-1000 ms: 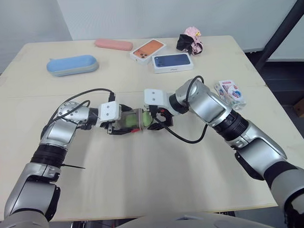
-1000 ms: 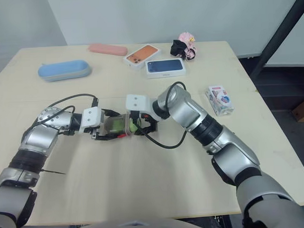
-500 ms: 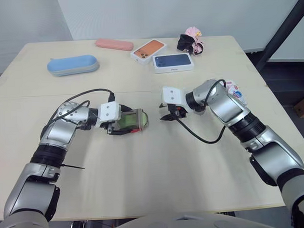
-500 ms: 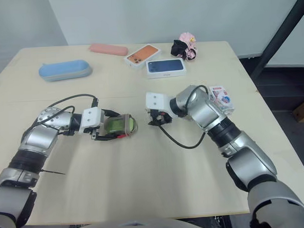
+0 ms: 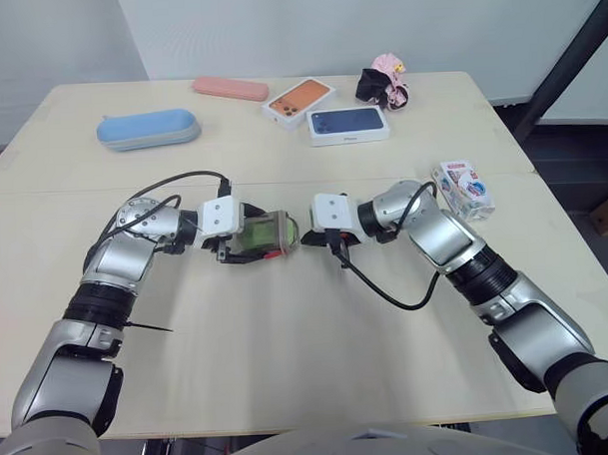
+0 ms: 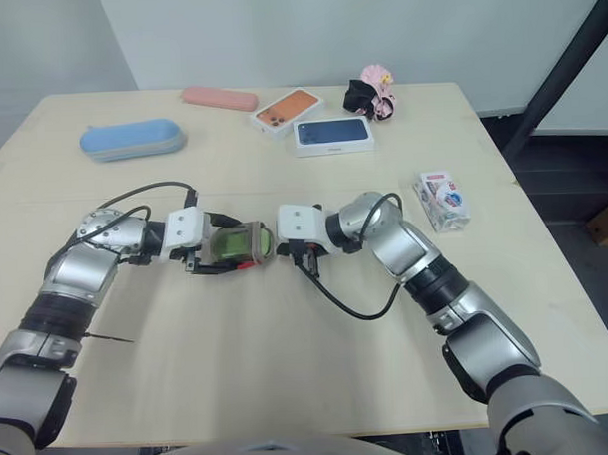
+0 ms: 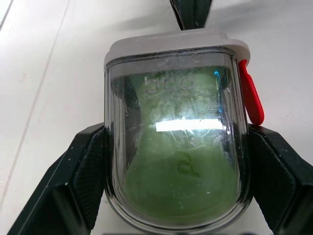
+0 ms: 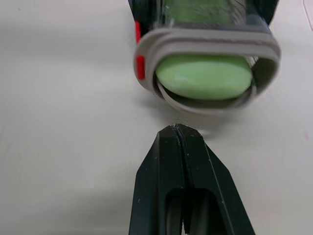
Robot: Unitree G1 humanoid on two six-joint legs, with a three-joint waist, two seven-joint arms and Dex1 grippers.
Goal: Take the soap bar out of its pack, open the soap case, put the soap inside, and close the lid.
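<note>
Right, the left pincer [image 5: 253,243] was clamped on the soap case [image 5: 269,234], one black finger down each long side, and the case lay on its side low over the counter [image 5: 289,358], near the middle. Through the clear wall the green soap bar [image 8: 203,77] sat inside, filling most of the case. The grey rim [image 8: 205,39] at the case's mouth was open, the soap's rounded end showing in it, and a red latch [image 7: 251,100] stuck out at one edge of that rim.

Facing it came the right pincer [image 8: 177,129], its two fingers pressed together with nothing between them, tips aimed at the open mouth and just short of it, not touching.

Off by the counter's right edge lay the soap pack [image 5: 461,186], close beside the right arm. Along the far side sat a blue pouch [image 5: 148,129], a pink case [image 5: 230,88], an orange phone box [image 5: 297,97], a dark blue phone box [image 5: 348,124] and a pink-and-black bundle [image 5: 383,83].
</note>
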